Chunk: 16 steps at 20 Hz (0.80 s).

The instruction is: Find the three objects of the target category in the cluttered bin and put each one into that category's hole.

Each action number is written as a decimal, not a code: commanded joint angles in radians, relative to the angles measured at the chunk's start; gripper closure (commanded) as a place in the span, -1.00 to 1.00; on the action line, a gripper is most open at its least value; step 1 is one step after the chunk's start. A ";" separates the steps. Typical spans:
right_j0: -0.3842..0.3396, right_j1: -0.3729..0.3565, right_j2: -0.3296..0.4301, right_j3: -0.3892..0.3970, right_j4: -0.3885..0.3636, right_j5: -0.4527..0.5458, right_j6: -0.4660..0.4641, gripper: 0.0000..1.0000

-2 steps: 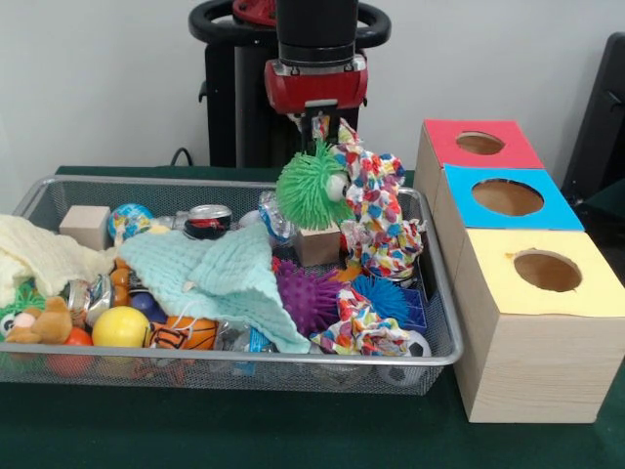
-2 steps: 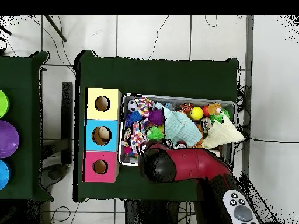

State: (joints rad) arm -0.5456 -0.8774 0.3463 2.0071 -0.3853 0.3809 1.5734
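From my remote seat I see the jaws (image 1: 319,127) pinching the top of a multicoloured patterned cloth (image 1: 376,210), which hangs from them down toward the wire mesh bin (image 1: 244,360). A green fuzzy ball toy (image 1: 311,190) with a white eye clings beside the cloth just under the jaws, lifted above the other clutter; I cannot tell whether it is gripped or only caught on the cloth. Below it sits a wooden block (image 1: 317,244). A second patterned cloth (image 1: 363,327) lies near the bin's front right corner, beside a purple spiky ball (image 1: 308,296) and a blue spiky ball (image 1: 381,296). A mint green cloth (image 1: 210,274) spreads over the middle of the bin, and a cream cloth (image 1: 39,254) drapes over the left end. Around them lie a yellow ball (image 1: 120,327), a small basketball (image 1: 186,334), a globe ball (image 1: 130,221), a can (image 1: 209,221) and another wooden block (image 1: 86,226).

Right of the bin on the green worktop (image 1: 244,430) stand three wooden boxes touching in a row, each with a round hole: the red-topped box (image 1: 439,147) farthest, the blue-topped box (image 1: 464,210) between, the yellow-topped box (image 1: 527,342) nearest the camera.
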 commanded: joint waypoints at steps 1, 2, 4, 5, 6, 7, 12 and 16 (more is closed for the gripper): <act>-0.015 0.022 0.074 -0.052 0.017 0.013 0.034 -1.00; -0.017 0.025 0.081 -0.063 0.017 0.045 0.013 -1.00; -0.034 0.038 0.103 -0.064 0.020 0.040 0.002 -1.00; -0.043 0.045 0.112 -0.065 0.022 0.036 -0.001 -1.00; -0.045 0.043 0.115 -0.064 0.021 0.034 0.000 -1.00; -0.046 0.040 0.116 -0.062 0.020 0.031 0.002 -1.00; -0.057 0.040 0.120 -0.041 0.009 0.008 0.018 -1.00; -0.057 0.050 0.114 -0.040 -0.006 -0.017 0.033 -1.00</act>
State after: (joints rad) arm -0.5805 -0.8615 0.4024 2.0065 -0.3866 0.3810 1.5734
